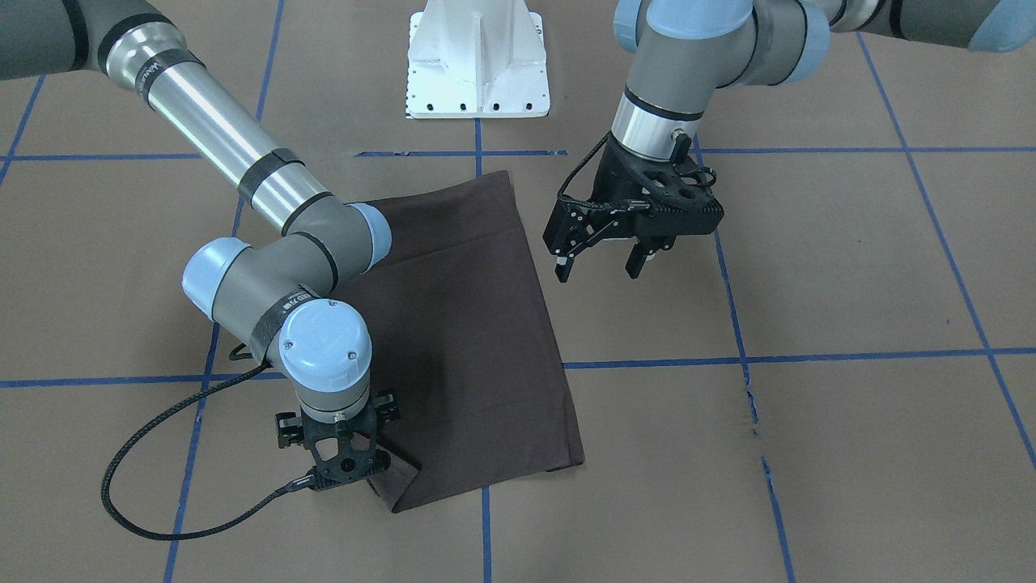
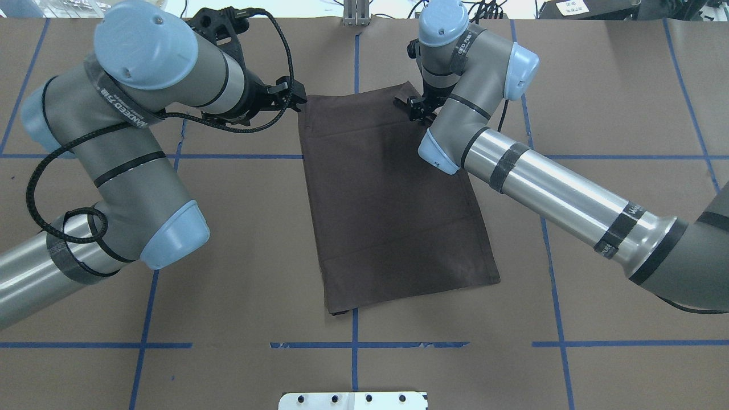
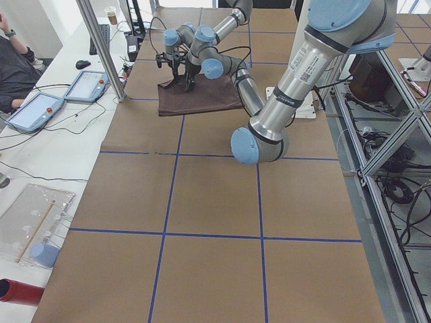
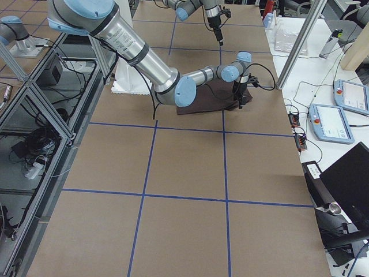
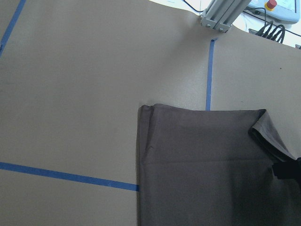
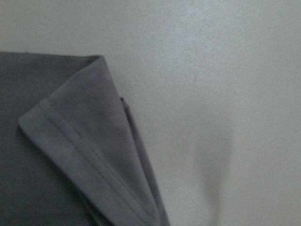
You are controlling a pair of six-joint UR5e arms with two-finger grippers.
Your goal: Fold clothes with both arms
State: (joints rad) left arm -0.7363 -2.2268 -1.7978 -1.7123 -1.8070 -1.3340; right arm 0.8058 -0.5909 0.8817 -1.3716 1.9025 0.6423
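Brown T-shirt (image 1: pixel 469 340) corner lies beneath right claw (image 1: pixel 354 474).

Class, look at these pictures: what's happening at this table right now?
A robot is folding a dark brown T-shirt, which lies folded into a rectangle on the table. The right gripper is down at one corner, which is turned over; its jaws are open. The left gripper hangs open beside the shirt, holding nothing.

The black strap (image 2: pixel 124 107) round the left arm (image 2: pixel 136 182) reads UNIVERSAL ROBOTS
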